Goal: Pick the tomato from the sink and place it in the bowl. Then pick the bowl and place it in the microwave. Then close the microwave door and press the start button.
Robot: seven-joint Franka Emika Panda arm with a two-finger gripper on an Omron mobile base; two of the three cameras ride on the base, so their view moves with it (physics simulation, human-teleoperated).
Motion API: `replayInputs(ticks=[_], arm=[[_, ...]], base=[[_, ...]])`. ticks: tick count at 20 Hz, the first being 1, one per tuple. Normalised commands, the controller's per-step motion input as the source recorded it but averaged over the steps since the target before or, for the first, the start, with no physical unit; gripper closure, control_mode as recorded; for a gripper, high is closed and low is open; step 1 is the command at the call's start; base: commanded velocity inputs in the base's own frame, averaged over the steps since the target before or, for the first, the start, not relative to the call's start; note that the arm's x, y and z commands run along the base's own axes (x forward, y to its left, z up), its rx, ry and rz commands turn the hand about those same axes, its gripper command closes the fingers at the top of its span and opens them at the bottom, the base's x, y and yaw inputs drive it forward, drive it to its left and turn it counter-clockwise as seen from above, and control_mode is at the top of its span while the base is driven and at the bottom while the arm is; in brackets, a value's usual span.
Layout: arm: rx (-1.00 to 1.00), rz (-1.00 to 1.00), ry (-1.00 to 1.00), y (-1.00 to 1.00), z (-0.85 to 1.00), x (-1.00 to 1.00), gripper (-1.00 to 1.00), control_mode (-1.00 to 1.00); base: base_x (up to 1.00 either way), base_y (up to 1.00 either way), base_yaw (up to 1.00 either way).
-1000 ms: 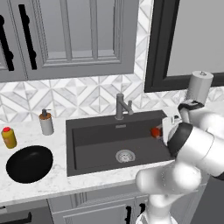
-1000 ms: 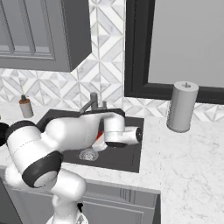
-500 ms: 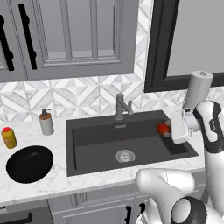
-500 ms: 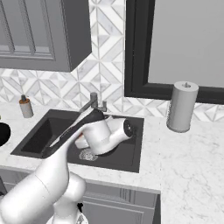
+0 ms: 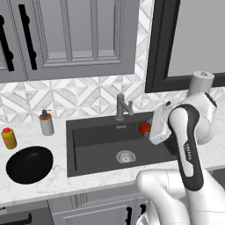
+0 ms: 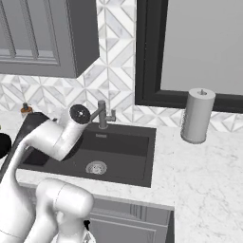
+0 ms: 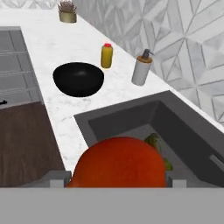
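Observation:
My gripper [image 5: 148, 128] is shut on the tomato [image 5: 144, 127], a small red-orange ball held above the right part of the dark-grey sink [image 5: 96, 149]. In the hand view the tomato [image 7: 118, 162] bulges between the two fingertips at the bottom, with the gripper [image 7: 118, 177] around it. The glossy black bowl [image 5: 30, 164] sits on the counter left of the sink, well away from the gripper, and the hand view shows the bowl [image 7: 78, 78] beyond the sink's [image 7: 131, 118] far rim. The microwave and its door are out of view.
A yellow bottle with a red cap [image 5: 8, 137] and a soap dispenser [image 5: 46, 123] stand behind the bowl. The faucet [image 5: 121, 107] rises at the sink's back edge, above the drain [image 5: 125, 156]. A paper towel roll [image 6: 197, 115] stands on the right counter.
The arm has swung and the gripper has carried the tomato leftward over the sink. The bowl and bottles have stayed put.

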Motion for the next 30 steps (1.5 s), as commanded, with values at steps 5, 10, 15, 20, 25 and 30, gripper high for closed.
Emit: replayInputs(ticks=[5,10,15,20,25,30], arm=[[-0.38,0.0,0.17,1.0,0.22,0.0,1.0,-1.0],[-0.38,0.0,0.27,1.0,0.06,0.05,1.0,-1.0],[-0.03,0.03,0.27,0.54,-0.02,0.23,1.0,-1.0],[0.18,0.02,0.09,0.62,-0.23,0.23,1.0,-1.0],[0.11,0.0,0.0,0.76,-0.33,0.14,1.0,-1.0],[-0.08,0.0,0.0,0.91,-0.14,0.1,1.0,-1.0]], base=[[0.0,0.0,0.0],[0.0,0.0,0.0],[0.0,0.0,0.0],[0.0,0.0,0.0],[0.0,0.0,0.0],[0.0,0.0,0.0]])
